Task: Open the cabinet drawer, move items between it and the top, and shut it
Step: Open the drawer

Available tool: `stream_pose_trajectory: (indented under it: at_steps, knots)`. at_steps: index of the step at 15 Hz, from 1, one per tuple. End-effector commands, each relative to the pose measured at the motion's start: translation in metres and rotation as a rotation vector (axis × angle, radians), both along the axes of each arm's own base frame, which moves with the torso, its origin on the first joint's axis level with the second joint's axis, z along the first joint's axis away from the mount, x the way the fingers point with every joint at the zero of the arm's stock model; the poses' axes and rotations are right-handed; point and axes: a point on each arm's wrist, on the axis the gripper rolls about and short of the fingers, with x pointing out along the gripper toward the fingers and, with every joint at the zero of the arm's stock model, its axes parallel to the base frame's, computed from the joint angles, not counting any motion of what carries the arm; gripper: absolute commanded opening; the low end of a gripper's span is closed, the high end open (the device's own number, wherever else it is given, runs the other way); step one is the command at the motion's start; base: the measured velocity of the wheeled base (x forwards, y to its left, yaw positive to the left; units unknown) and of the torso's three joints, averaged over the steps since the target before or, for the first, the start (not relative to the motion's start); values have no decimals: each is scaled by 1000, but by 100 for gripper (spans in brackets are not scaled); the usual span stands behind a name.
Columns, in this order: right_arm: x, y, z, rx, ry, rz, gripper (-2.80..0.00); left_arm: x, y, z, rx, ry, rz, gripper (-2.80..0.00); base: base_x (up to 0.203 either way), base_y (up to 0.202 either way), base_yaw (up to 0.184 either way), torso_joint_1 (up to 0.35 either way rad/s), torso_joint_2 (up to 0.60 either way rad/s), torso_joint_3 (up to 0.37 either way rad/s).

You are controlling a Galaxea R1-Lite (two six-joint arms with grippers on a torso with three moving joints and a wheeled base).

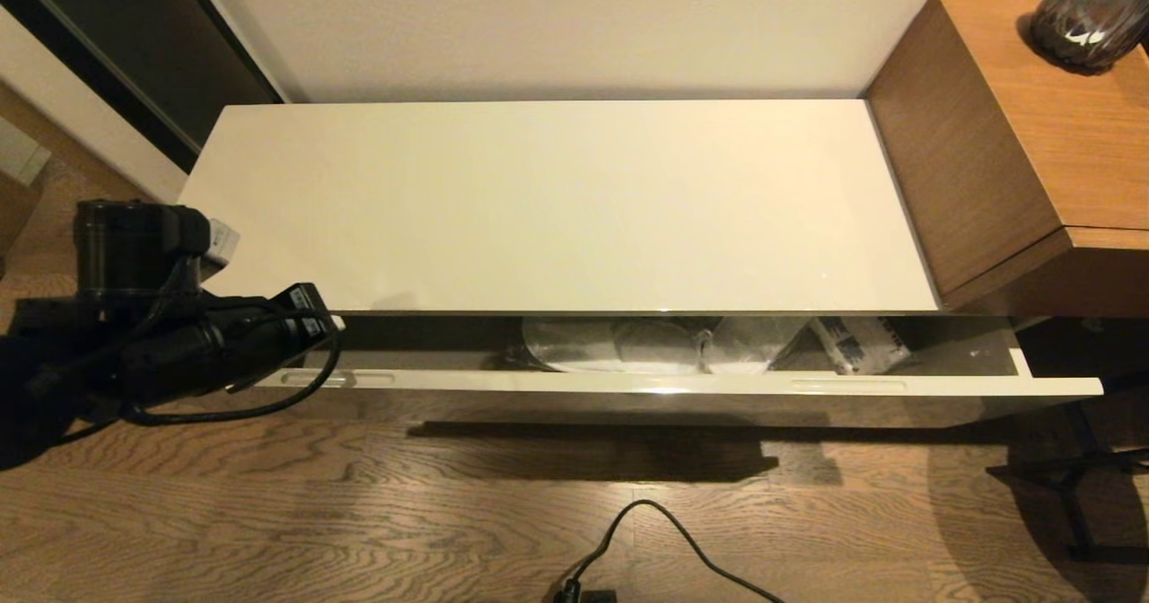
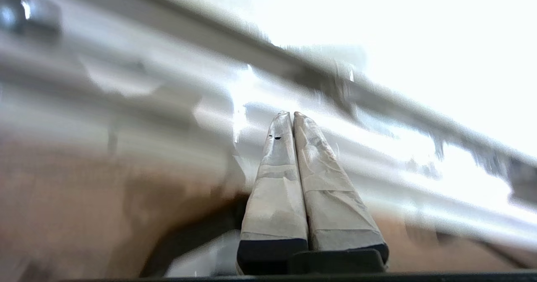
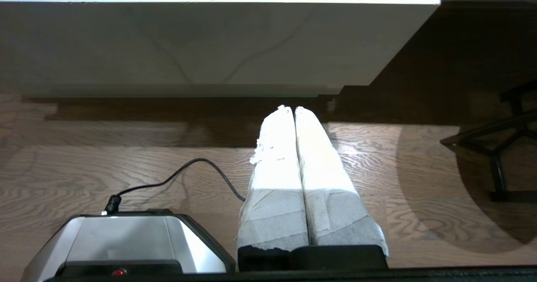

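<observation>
The cabinet drawer point(image 1: 628, 383) stands pulled out a short way under the top point(image 1: 556, 199), which is bare. Inside lies a pair of white slippers in clear plastic point(image 1: 619, 345). My left arm reaches in at the drawer's left end, over the left handle slot point(image 1: 337, 378). The left gripper point(image 2: 292, 114) is shut with nothing between its taped fingers, and the drawer edge is smeared behind it. The right gripper point(image 3: 293, 108) is out of the head view. It hangs shut and empty over the floor, before the drawer front point(image 3: 209, 43).
A white packet with print point(image 1: 862, 345) lies at the drawer's right end. A taller brown wooden unit point(image 1: 1014, 136) with a dark vase point(image 1: 1091, 11) flanks the cabinet on the right. A black cable point(image 1: 664, 531) and a black stand point(image 1: 1077, 477) are on the wooden floor.
</observation>
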Motion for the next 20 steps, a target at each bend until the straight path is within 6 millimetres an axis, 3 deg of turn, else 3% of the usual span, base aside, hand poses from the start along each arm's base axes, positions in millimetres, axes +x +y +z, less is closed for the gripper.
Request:
stream_pose_trajectory:
  at_steps: [1, 7, 9, 13, 16, 20]
  knots:
    - [0, 0, 0, -1, 3, 1, -280, 19, -2, -21, 8, 56, 10, -280, 0, 0, 0, 0, 0, 0]
    - [0, 0, 0, -1, 3, 1, -280, 39, -4, -46, 21, 113, 28, -280, 0, 0, 0, 0, 0, 0]
    - [0, 0, 0, -1, 3, 1, -280, 37, -5, -51, 31, 130, 34, -280, 0, 0, 0, 0, 0, 0]
    - [0, 0, 0, -1, 3, 1, -280, 7, -6, -58, 42, 238, -9, -280, 0, 0, 0, 0, 0, 0]
    - [0, 0, 0, -1, 3, 1, -280, -18, -5, -51, -3, 297, -81, -280, 0, 0, 0, 0, 0, 0]
    - [0, 0, 0, -1, 3, 1, -280, -73, -1, -11, -93, 293, -218, -280, 0, 0, 0, 0, 0, 0]
